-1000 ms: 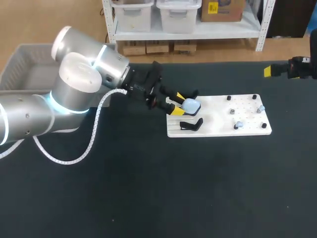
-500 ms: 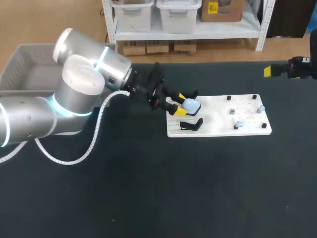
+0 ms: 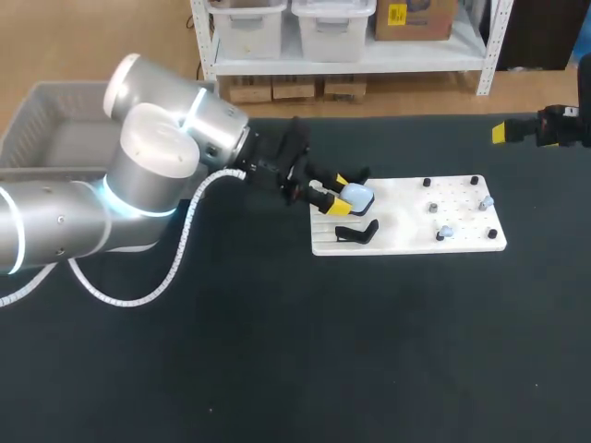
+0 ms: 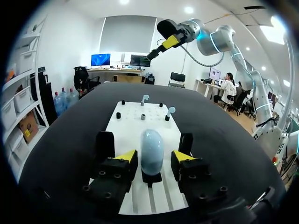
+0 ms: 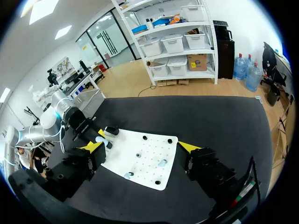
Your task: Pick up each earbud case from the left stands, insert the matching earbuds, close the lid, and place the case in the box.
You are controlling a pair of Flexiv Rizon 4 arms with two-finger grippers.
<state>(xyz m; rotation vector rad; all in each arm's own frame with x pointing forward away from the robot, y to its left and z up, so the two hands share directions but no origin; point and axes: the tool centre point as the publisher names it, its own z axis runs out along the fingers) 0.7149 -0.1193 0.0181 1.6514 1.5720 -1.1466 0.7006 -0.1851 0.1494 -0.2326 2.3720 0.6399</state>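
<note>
Slim gaps separate the earbud case (image 4: 152, 150) from 2 fingers (image 4: 125, 157) (a black stand (image 4: 105, 142) ahead of each).

Looks down from high behind over the table (image 3: 277, 351). From the left wrist, peers low and close along the white board (image 4: 133, 119); from the right, gazes back at it from high and far. Shares that board across all three.

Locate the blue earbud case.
The earbud case sits on its stand at the white board's left end in the head view, inside the open left claw.
</note>
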